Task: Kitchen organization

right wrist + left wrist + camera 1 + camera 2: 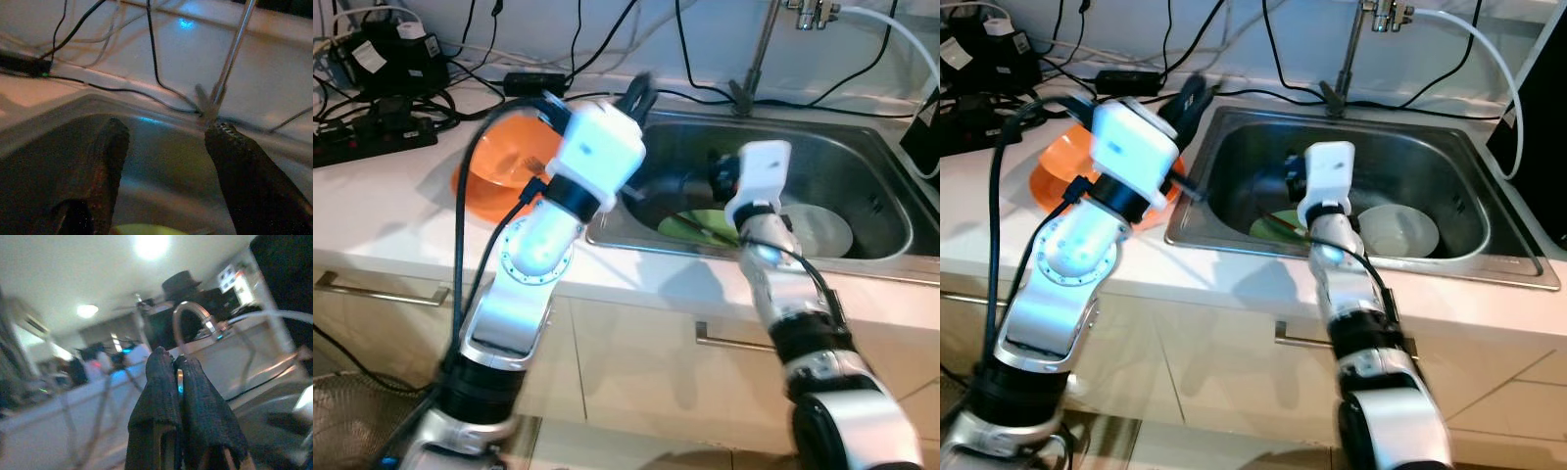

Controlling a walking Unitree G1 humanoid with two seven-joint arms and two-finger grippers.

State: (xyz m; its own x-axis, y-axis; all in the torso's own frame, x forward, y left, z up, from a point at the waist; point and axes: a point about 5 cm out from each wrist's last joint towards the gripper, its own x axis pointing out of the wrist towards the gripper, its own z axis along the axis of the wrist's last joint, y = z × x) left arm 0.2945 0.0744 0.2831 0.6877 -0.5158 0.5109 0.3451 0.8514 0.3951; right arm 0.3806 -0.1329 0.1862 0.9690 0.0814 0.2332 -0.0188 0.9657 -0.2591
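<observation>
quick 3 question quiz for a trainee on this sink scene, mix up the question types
1. True or false: the right gripper hangs over the sink with its fingers apart.
2. Multiple choice: the orange bowl sits (a) in the sink, (b) on the counter left of the sink, (c) on the floor.
3. Fill in: the left gripper's fingers are ____.

Key
1. True; the right wrist view shows a wide gap between the fingers, above the basin holding a green plate and a white plate.
2. b
3. shut, pressed together in the left wrist view.
</observation>
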